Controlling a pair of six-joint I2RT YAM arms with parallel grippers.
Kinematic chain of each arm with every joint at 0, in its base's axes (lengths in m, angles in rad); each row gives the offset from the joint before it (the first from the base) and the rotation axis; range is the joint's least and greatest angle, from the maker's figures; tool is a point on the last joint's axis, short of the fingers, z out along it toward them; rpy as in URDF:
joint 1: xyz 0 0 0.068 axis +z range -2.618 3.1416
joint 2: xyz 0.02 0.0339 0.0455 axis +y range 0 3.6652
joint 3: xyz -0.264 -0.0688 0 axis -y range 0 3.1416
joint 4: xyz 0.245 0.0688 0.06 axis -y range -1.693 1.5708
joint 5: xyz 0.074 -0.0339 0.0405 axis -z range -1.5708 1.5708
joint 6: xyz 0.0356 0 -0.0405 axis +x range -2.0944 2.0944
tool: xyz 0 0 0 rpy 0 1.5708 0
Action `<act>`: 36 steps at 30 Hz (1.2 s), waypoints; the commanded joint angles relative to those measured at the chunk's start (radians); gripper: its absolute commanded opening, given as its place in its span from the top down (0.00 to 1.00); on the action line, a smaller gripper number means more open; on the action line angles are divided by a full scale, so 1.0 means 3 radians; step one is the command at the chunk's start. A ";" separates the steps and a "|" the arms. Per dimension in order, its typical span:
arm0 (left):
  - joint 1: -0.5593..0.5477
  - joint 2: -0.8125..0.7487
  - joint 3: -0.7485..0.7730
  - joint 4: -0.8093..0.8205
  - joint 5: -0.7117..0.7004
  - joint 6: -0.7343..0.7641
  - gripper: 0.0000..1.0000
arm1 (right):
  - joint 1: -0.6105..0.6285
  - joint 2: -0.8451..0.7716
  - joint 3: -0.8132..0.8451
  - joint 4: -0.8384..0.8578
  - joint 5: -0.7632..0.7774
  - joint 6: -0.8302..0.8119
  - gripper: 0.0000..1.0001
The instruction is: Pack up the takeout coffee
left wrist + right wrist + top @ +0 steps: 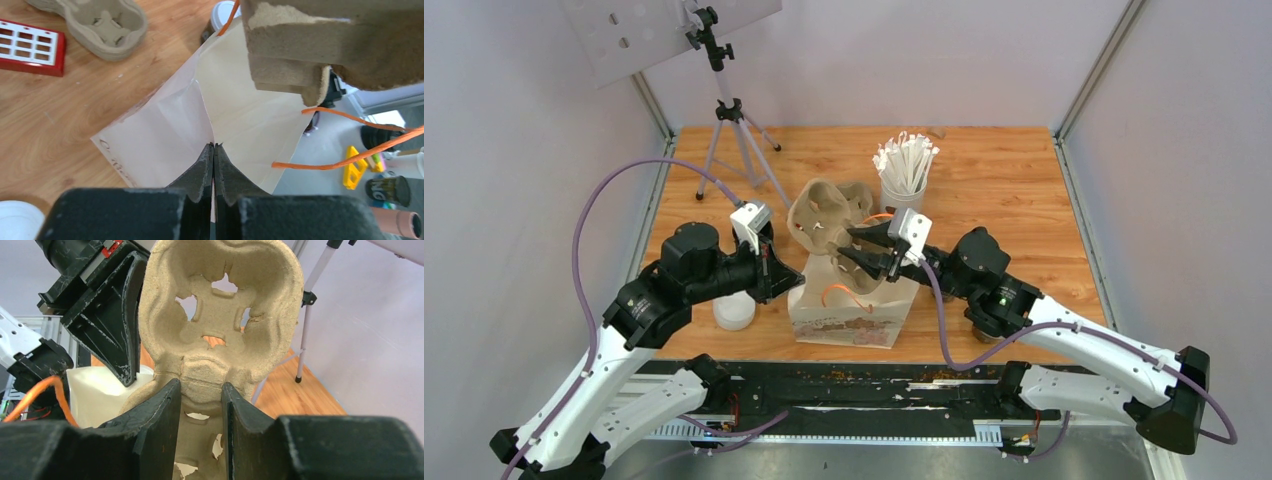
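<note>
A beige paper bag with orange handles stands at the table's front middle. My left gripper is shut on the bag's upper edge, on its left side. My right gripper is shut on the middle rib of a pulp cup tray, which it holds tilted above the bag's mouth. One takeout coffee cup, showing its white lid, stands left of the bag beside my left arm. A second white-lidded dark cup shows beyond the bag in the left wrist view.
A white cup of paper-wrapped sticks stands behind the bag. Another pulp tray lies on the table next to a red grid-shaped object. A tripod stands at the back left. Walls close in both sides.
</note>
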 commanded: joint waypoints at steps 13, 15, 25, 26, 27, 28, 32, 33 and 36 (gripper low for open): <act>0.0011 0.0092 0.0276 -0.0323 -0.0828 -0.0023 0.63 | 0.0025 -0.0139 0.0089 -0.0755 -0.0250 -0.0446 0.74; 0.0012 0.0080 0.0295 -0.0371 -0.0918 -0.0066 0.61 | 0.0022 -0.0135 0.0139 -0.0900 -0.0270 -0.0457 0.73; 0.0013 0.0143 0.0338 -0.0461 -0.1013 -0.0030 0.50 | 0.0024 -0.0071 0.0308 -0.1273 -0.0457 -0.0376 0.73; 0.0013 0.0161 0.0348 -0.0457 -0.0999 -0.0031 0.51 | 0.0023 -0.0057 0.0344 -0.1311 -0.0456 -0.0371 0.73; 0.0009 0.0170 0.0353 -0.0448 -0.0983 -0.0032 0.53 | 0.0023 -0.0036 0.0379 -0.1376 -0.0464 -0.0372 0.73; 0.0012 0.0180 0.0362 -0.0439 -0.0975 -0.0031 0.55 | 0.0025 -0.0012 0.0421 -0.1439 -0.0470 -0.0373 0.73; 0.0012 0.0186 0.0373 -0.0430 -0.1012 -0.0019 0.66 | 0.0024 0.0014 0.0490 -0.1580 -0.0458 -0.0374 0.74; 0.0012 0.0183 0.0371 -0.0424 -0.1020 -0.0010 0.67 | 0.0025 0.0009 0.0486 -0.1586 -0.0445 -0.0366 0.74; 0.0013 0.0165 0.0370 -0.0440 -0.1066 -0.0042 0.66 | 0.0025 -0.0012 0.0461 -0.1582 -0.0404 -0.0330 0.74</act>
